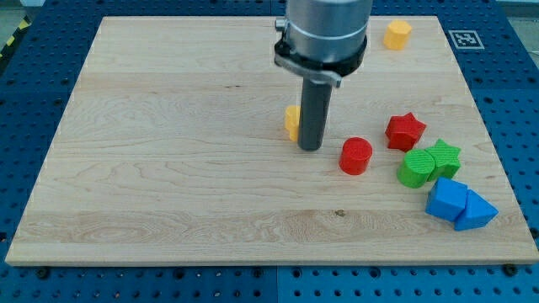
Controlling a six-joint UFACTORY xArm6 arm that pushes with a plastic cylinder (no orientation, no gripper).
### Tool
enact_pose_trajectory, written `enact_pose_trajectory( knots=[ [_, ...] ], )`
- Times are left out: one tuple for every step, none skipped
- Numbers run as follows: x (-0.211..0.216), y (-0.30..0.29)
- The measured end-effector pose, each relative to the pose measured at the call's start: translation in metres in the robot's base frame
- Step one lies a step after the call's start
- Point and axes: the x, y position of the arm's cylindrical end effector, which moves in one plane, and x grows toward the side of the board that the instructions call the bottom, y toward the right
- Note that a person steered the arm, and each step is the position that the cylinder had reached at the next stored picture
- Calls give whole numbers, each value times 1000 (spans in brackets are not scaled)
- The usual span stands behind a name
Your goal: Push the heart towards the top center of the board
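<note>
A yellow block [291, 122], likely the heart, lies near the board's middle, mostly hidden behind my rod, so its shape cannot be made out. My tip [310, 148] rests on the board right beside it, at its lower right, touching or nearly touching. The arm's grey body hangs over the top centre of the wooden board [168, 168].
A yellow hexagon [397, 34] sits at the top right. To the tip's right lie a red cylinder [355, 156], a red star [405, 130], a green cylinder [414, 168], a green star [443, 156], a blue cube [445, 199] and a blue triangle [476, 210].
</note>
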Motion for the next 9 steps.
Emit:
enact_pose_trajectory(
  knots=[
    [-19,0],
    [-21,0],
    [-37,-18],
    [-31,-36],
    [-28,-82],
    [-42,-104],
    [-44,-77],
    [-50,-36],
    [-73,-20]
  ],
)
